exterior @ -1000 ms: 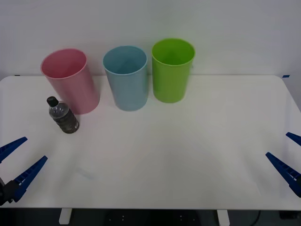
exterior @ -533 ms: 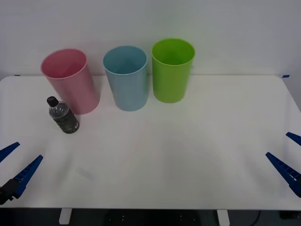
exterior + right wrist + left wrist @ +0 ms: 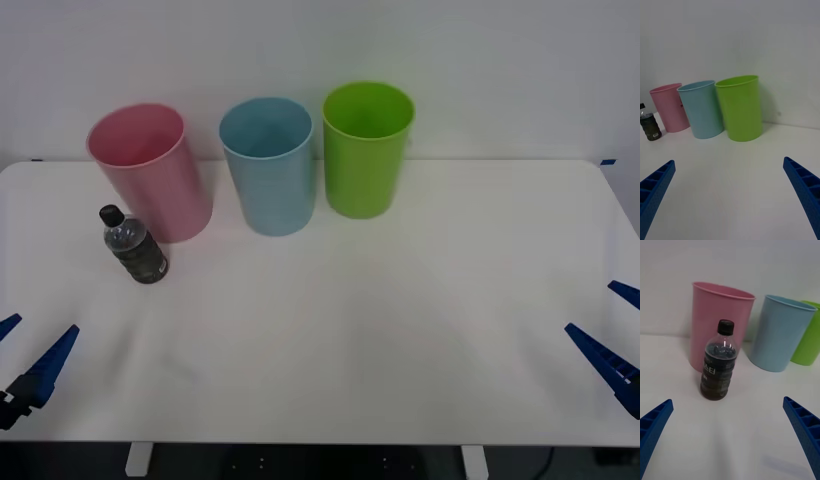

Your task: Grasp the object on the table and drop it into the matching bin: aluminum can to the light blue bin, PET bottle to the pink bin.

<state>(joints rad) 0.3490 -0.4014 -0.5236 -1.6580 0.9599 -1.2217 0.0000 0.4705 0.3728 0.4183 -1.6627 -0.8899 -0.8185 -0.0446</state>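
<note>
On the left part of the white surface [image 3: 420, 300] stands the PET bottle [image 3: 133, 246], upright, its black cap [image 3: 726, 327] on top and its dark label wrapped around the lower body. It sits just in front of the pink bin [image 3: 152, 172], slightly to that bin's left side, close to its wall though I cannot tell whether the two touch. From my left wrist the bottle rises to roughly half the height of the pink bin behind it. To the right of the pink bin comes the light blue bin [image 3: 269, 165], just beside it, and then a green bin [image 3: 367, 148], the three forming a row along the far edge of the surface in front of a pale wall. All three bins stand upright with their mouths open upward. My left gripper [image 3: 22, 358] hangs at the near left corner of the surface, well apart from the bottle, its blue ribbed fingers [image 3: 654, 425] spread wide and holding nothing; seen from that wrist, the bottle lies between the two fingers but farther off. My right gripper [image 3: 617, 335] waits at the near right edge, far from the bins, its fingers [image 3: 804, 190] likewise spread wide with nothing between them.
</note>
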